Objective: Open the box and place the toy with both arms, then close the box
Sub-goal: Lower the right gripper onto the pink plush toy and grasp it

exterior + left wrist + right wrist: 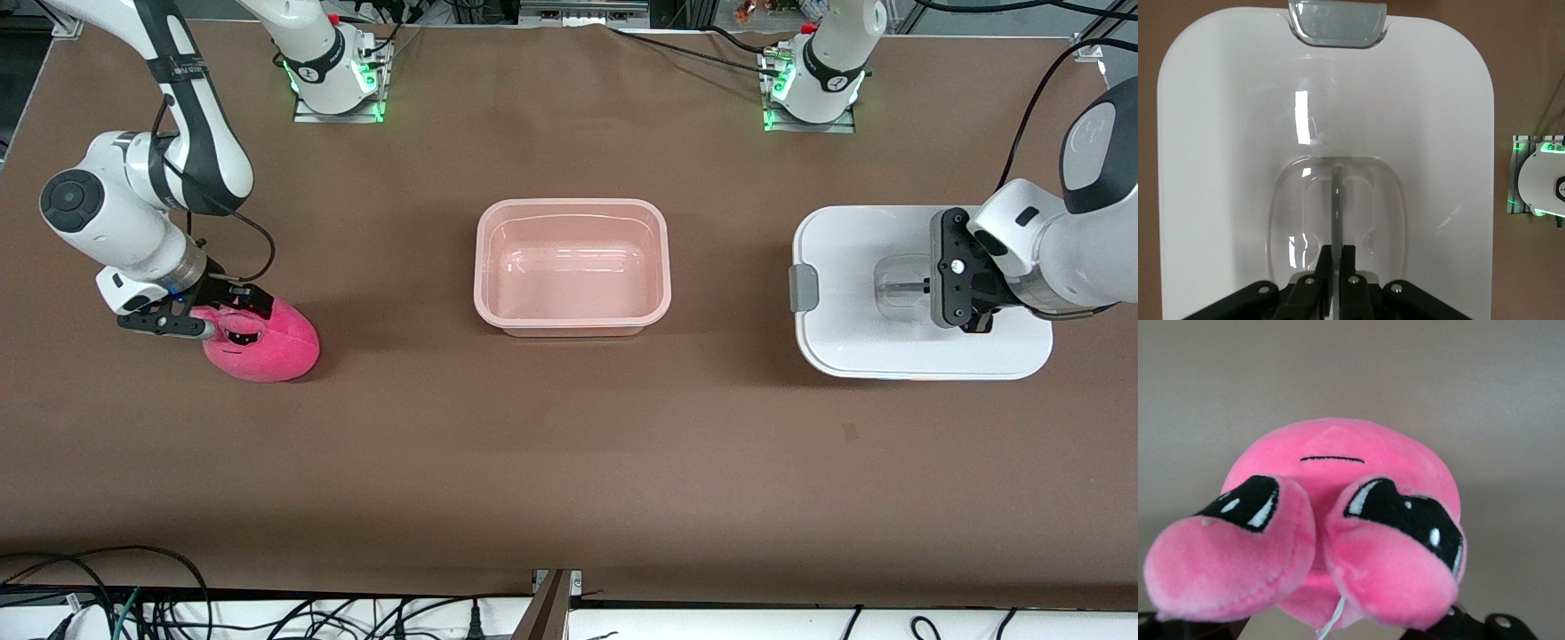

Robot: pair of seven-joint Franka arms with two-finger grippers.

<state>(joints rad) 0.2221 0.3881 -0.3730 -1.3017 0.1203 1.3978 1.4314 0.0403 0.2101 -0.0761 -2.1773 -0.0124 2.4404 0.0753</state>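
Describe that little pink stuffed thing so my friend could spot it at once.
Start from the open pale pink box in the middle of the brown table, then look toward the right arm's end. There the toy sits under the open right gripper. It is the only soft, hot-pink thing, with bulging pink-lidded black eyes.

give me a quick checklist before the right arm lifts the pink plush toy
1. Translucent pale pink plastic tub open and empty: ok.
2. White lid off the tub, toward the left arm's end of the table: ok.
3. Left end effector shut on the lid's clear recessed handle: ok.
4. Right end effector open, at the small hot-pink plush toy: ok.
5. Toy gripped: not ok.
6. Brown table between toy and tub unobstructed: ok.
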